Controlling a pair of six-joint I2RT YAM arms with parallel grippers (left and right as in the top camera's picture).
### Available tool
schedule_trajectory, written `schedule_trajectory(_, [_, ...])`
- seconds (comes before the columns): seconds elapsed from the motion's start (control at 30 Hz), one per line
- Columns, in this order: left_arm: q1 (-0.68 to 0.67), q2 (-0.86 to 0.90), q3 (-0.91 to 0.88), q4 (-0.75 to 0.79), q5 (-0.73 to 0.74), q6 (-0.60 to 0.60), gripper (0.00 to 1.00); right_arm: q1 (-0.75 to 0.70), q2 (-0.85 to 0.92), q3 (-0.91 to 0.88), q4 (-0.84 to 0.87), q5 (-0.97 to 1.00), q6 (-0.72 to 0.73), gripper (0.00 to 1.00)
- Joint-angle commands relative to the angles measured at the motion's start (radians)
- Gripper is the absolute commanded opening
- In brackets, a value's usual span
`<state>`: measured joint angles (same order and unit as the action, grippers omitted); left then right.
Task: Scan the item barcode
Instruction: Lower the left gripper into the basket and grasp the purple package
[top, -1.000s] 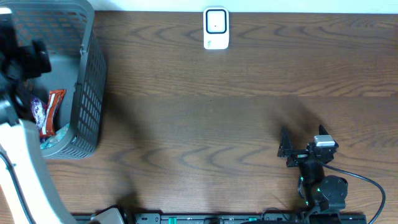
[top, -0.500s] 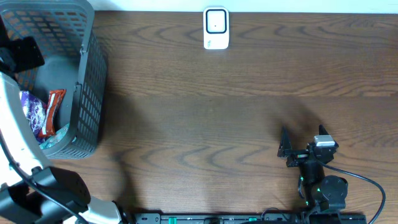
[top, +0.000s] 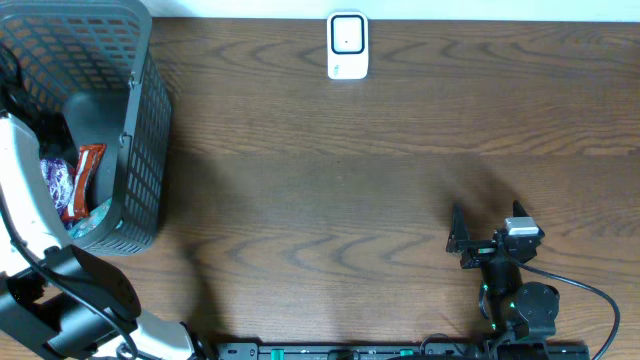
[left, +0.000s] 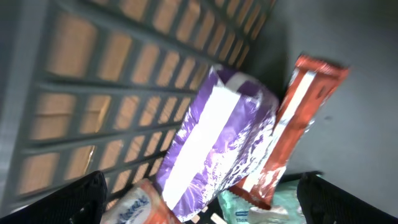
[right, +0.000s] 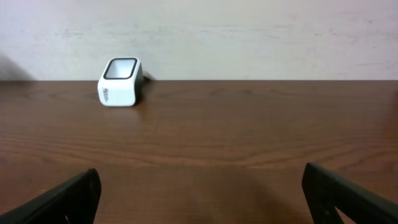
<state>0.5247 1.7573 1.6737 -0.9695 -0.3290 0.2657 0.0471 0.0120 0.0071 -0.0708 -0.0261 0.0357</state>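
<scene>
On the brown table (top: 350, 180), the grey basket (top: 140, 120) sits at the left end. Your left gripper (left: 202, 196) hangs inside it, jaws wide, empty. Your right gripper (top: 486, 225), wide too, sits near right. The white scanner (top: 347, 45) stands far centre. The purple packet (left: 211, 143) and red packet (left: 298, 124) lie touching in the basket.

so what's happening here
The left gripper hangs open inside the basket, over a purple packet and a red packet, holding nothing. The right gripper rests open near the front of the table, facing the scanner at the far edge. No item is out of the basket yet.
</scene>
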Motion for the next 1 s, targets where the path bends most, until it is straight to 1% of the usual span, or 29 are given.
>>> schedule_trajectory(0.0, [0.005,0.016,-0.062,0.018,-0.024,-0.001,0.98,-0.007,-0.005,-0.002,-0.004,0.005,-0.015,0.99])
schedule_trajectory(0.07, [0.005,0.017,-0.1,0.038,-0.024,0.004,0.98,-0.007,-0.005,-0.002,-0.004,0.005,-0.015,0.99])
schedule_trajectory(0.2, [0.019,0.021,-0.169,0.098,-0.03,0.071,0.98,-0.007,-0.005,-0.002,-0.004,0.005,-0.015,0.99])
schedule_trajectory(0.37, [0.049,0.042,-0.207,0.162,-0.03,0.071,0.98,-0.007,-0.005,-0.002,-0.004,0.005,-0.015,0.99])
schedule_trajectory(0.5, [0.061,0.058,-0.229,0.2,0.039,0.095,0.98,-0.007,-0.005,-0.002,-0.004,0.005,-0.015,0.99])
schedule_trajectory(0.53, [0.061,0.064,-0.236,0.207,0.07,0.109,0.95,-0.007,-0.005,-0.002,-0.004,0.005,-0.015,0.99])
schedule_trajectory(0.6, [0.061,0.079,-0.249,0.218,0.097,0.124,0.79,-0.007,-0.005,-0.002,-0.004,0.005,-0.015,0.99])
schedule_trajectory(0.63, [0.061,0.09,-0.253,0.221,0.097,0.123,0.66,-0.007,-0.005,-0.002,-0.004,0.005,-0.015,0.99])
schedule_trajectory(0.67, [0.061,0.101,-0.254,0.221,0.097,0.123,0.61,-0.007,-0.005,-0.002,-0.004,0.005,-0.015,0.99])
schedule_trajectory(0.77, [0.063,0.141,-0.254,0.219,0.097,0.122,0.62,-0.007,-0.005,-0.002,-0.004,0.005,-0.015,0.99])
schedule_trajectory(0.8, [0.063,0.149,-0.254,0.218,0.097,0.122,0.59,-0.007,-0.005,-0.002,-0.004,0.005,-0.015,0.99])
schedule_trajectory(0.83, [0.063,0.153,-0.254,0.216,0.096,0.122,0.45,-0.007,-0.005,-0.002,-0.004,0.005,-0.015,0.99])
schedule_trajectory(0.87, [0.061,0.152,-0.253,0.216,0.092,0.122,0.24,-0.007,-0.005,-0.002,-0.004,0.005,-0.015,0.99])
schedule_trajectory(0.9, [0.059,0.146,-0.251,0.216,0.092,0.122,0.08,-0.007,-0.005,-0.002,-0.004,0.005,-0.015,0.99])
schedule_trajectory(0.97, [0.051,0.124,-0.238,0.212,0.092,0.118,0.07,-0.007,-0.005,-0.002,-0.004,0.005,-0.015,0.99])
